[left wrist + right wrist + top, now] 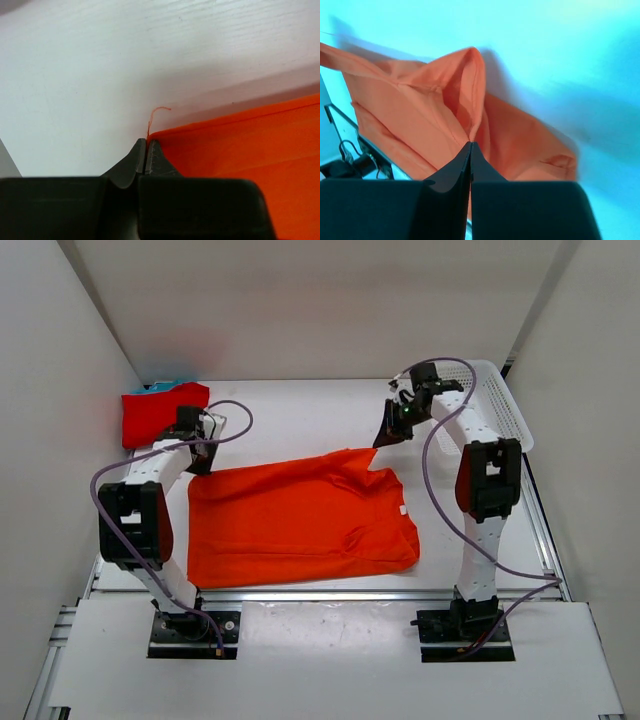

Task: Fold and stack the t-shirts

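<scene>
Orange shirt (pixel 300 520) lies spread at mid-bench, its far edge gripped at both ends. The left fingers (pixel 131 162) are pinched tight on the far-left corner, low over the bench (pixel 300 405), with a loose thread just beyond the tips. The right fingers (pixel 455 169) are closed on a bunched fold at the far-right corner, lifted clear of the surface. The red shirt (pixel 160 415) sits folded at the far left with the teal shirt (pixel 165 387) showing behind it; the basket (pixel 505 405) stands at the far right.

The step in hand appears to be the first fold. To do it well, raise both corners to equal height, keep the edge taut between them, and carry it toward the near hem in step, so the cloth lands flat without creases.
</scene>
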{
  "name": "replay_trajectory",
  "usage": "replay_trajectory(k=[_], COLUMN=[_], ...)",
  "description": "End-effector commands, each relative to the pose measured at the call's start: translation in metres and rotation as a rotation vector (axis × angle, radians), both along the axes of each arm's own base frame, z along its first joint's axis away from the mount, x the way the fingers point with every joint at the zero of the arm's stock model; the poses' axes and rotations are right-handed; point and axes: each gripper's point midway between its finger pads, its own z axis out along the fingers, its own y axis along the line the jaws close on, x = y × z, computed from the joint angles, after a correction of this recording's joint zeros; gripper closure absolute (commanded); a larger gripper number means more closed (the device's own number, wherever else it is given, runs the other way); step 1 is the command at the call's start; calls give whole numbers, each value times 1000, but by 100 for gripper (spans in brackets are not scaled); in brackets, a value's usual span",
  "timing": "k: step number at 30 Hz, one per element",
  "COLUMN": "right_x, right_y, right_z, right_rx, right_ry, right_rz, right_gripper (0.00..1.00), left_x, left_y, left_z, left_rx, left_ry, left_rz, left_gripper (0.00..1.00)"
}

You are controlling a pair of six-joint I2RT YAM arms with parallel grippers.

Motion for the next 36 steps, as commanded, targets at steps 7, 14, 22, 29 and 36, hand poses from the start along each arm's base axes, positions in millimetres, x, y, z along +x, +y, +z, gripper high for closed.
replay_trajectory(k=[7,14,22,29,36], right_x=[-58,-163,-195,-198,-211], right_y=[0,10,-8,-7,-8], right_z=[14,-10,-38,-41,-31], right_rx=[-73,-149,-199,-214,-204], right_ry=[1,77,162,167,167], right_rz=[80,260,288,302,338], right_gripper=[100,100,100,100,76], left_x=[-14,-79,-91,-88,-122], left_y=[-6,11,19,16,12], left_z=[5,-21,-36,-32,-32], left_rx=[-33,84,118,131,100], left_ry=[9,142,155,160,255], left_rz=[-18,-111,-84,-122,-193], left_gripper=[100,100,100,96,65])
